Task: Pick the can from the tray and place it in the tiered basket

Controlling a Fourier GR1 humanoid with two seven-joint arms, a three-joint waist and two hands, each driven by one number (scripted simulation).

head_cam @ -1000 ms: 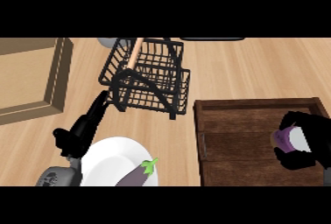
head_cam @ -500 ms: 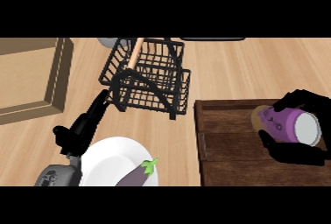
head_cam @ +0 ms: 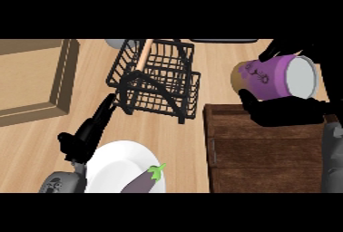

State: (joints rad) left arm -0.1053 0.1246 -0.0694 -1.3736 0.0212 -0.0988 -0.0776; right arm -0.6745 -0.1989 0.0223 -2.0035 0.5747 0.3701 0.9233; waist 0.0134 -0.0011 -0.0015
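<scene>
Now we have the purple cylindrical can (head_cam: 268,80) clasped in our right hand (head_cam: 285,113), fingers curled round it, lifted above the dark wooden tray (head_cam: 268,154). We should carry it leftward to the black wire tiered basket (head_cam: 157,81), clearing its rim before lowering.

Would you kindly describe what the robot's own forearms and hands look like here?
Both hands are matte black with slender fingers and a thumb. The left hand meets a grey, rounded forearm at the lower left edge; the right hand joins a grey forearm at the right edge. No cables show, but dark markings show on the left forearm.
</scene>
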